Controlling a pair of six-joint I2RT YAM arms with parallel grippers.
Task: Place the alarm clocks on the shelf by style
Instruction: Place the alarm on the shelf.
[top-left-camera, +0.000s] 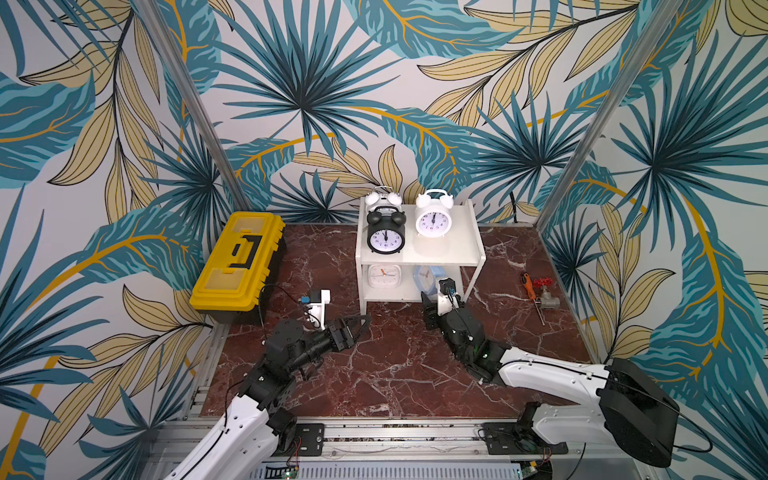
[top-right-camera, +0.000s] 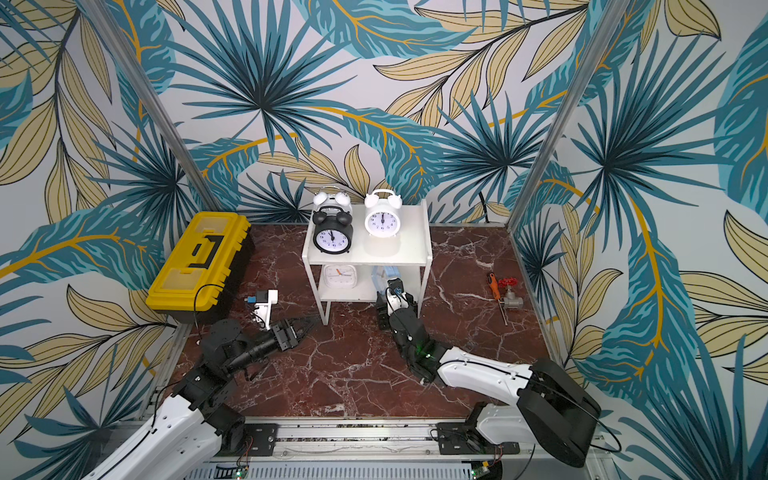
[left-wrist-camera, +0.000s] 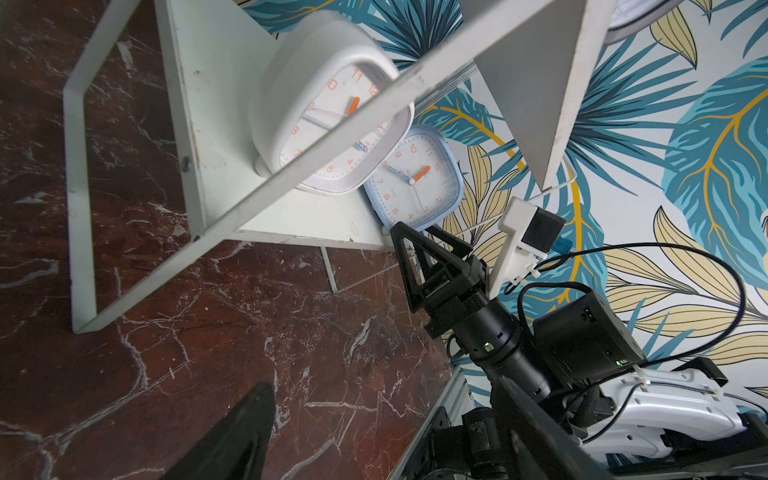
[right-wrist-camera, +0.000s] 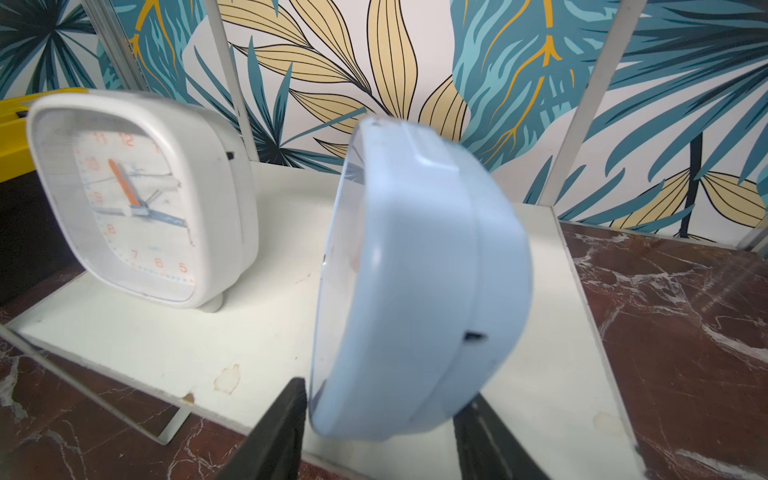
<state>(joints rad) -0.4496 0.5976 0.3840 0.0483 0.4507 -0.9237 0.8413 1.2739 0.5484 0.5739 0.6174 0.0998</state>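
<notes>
**Lower board of the shelf (top-left-camera: 457, 249), with the right gripper (right-wrist-camera: 382, 395) at the light blue clock (right-wrist-camera: 415, 270).** The clock stands on the lower board near its front edge, leaning rather than upright. It is a little apart from the white square clock (right-wrist-camera: 137, 208) on the same board. The jaws straddle its lower part, one finger before the glass and one behind the back. Whether the pads press on it cannot be told. The left gripper (top-left-camera: 359, 328) hangs over the table (top-left-camera: 374, 374), jaws spread and empty, clear of the shelf.

**Risk.** A clock let go while leaning may, by my judgement, topple onto its face or slide off the front edge. A finger catching the case on the way out would drag it off the board.

**Views.** The right wrist view alone shows the lean and the fit of the jaws, but not the blue clock's dial. The left wrist view shows both square dials with their orange hands. Both top views show the upper board. There the black bell clock (top-left-camera: 385, 237), the front white bell clock (top-left-camera: 433, 220) and the rear white bell clock (top-left-camera: 382, 199) stand. In those views the blue clock is largely hidden.
</notes>
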